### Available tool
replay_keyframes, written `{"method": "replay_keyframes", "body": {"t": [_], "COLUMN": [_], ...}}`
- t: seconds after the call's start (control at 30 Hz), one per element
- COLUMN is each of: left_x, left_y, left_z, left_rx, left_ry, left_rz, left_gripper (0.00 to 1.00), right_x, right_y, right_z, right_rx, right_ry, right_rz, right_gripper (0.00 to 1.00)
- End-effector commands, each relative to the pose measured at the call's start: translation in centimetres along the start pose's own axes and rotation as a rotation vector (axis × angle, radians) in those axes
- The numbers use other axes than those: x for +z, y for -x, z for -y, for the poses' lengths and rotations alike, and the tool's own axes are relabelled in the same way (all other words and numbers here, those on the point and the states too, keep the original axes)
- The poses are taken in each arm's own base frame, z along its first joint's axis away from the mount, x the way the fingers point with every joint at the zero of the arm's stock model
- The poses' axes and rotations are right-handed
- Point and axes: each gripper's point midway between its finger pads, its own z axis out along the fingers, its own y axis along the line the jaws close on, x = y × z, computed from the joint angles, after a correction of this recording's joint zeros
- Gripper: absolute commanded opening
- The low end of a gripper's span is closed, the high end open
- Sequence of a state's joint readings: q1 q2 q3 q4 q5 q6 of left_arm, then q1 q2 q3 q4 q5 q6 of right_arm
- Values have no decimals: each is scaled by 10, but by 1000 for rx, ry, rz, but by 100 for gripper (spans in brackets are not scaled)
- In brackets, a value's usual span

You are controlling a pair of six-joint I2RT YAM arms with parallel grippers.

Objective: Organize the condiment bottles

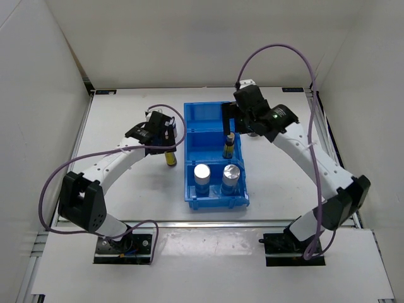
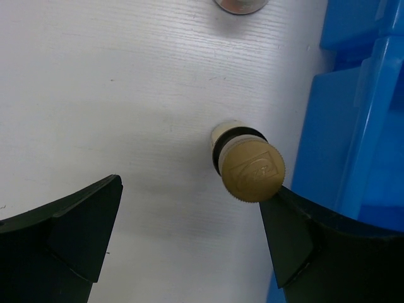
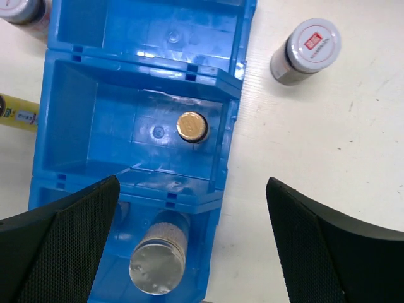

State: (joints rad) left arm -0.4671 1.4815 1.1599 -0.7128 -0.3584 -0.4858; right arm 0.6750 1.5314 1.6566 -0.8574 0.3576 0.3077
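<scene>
Black fingers of the left claw (image 2: pixel 191 192) stood wide apart and empty, straddling a slim gold-capped bottle (image 2: pixel 251 169) that was upright on the desk (image 2: pixel 126 82), just beside the blue bin (image 2: pixel 353 126). With the bin wall so close, the right finger could well catch on it as the claw came down. A silver-capped cylinder (image 1: pixel 202 173) and its twin (image 1: pixel 231 172) filled the near compartment and looked safe. The right claw (image 3: pixel 192 183) hung open, holding nothing, over the middle compartment. There a second slim bottle (image 3: pixel 192 126) stood by the right wall, narrow enough to topple at a brush. The bottle on the desk sat off centre, cap against the right finger, so a squeeze would probably shove it over. A jar (image 3: pixel 305 50) waited on the desk right of the bin. Its lid bore a red patch with white characters, too small to read, and the gold cap's embossed emblem was illegible.
</scene>
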Motion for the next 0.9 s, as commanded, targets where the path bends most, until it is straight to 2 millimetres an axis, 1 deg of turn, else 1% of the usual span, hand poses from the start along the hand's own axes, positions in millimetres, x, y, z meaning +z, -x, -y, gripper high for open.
{"method": "replay_keyframes", "body": {"t": [0.0,0.03,0.07,0.1,0.13,0.2,0.23,0.3,0.33,0.4,0.43,0.47,0.5,0.53,0.63,0.7,0.87], "left_x": [0,6,6,9,12,12,15,15,15,14,14,14,14,14,14,12,12], "left_y": [19,16,17,17,16,16,15,15,16,15,16,16,17,17,18,21,22], "left_z": [12,10,8,9,8,8,6,6,4,7,6,6,4,4,3,4,2], "left_rx": [0,7,7,9,12,12,16,16,16,23,23,23,22,22,22,19,40], "left_ry": [-22,-3,8,11,26,26,39,39,49,43,52,53,62,62,70,66,75], "left_rz": [49,39,45,40,38,38,35,35,40,40,45,45,50,50,55,62,66], "left_gripper": [99,97,95,92,84,75,67,60,59,56,53,53,52,49,44,43,39], "right_x": [-7,-9,-7,-10,-10,-11,-14,-17,-21,-19,-19,-22,-20,-20,-22,-22,-20], "right_y": [-9,-11,-14,-15,-20,-25,-26,-32,-29,-38,-38,-37,-40,-40,-42,-42,-45], "right_z": [12,13,14,14,14,14,15,17,18,20,20,20,21,21,22,22,22], "right_rx": [3,13,10,22,20,27,28,38,42,37,37,40,36,36,36,36,34], "right_ry": [-39,-39,-41,-40,-31,-24,-23,-24,-20,-25,-25,-22,-26,-26,-26,-26,-29], "right_rz": [2,3,-5,-2,-13,-21,-17,-20,-7,-24,-24,-15,-25,-25,-25,-25,-33], "right_gripper": [100,100,100,100,100,100,100,100,100,100,100,100,100,100,100,100,100]}}
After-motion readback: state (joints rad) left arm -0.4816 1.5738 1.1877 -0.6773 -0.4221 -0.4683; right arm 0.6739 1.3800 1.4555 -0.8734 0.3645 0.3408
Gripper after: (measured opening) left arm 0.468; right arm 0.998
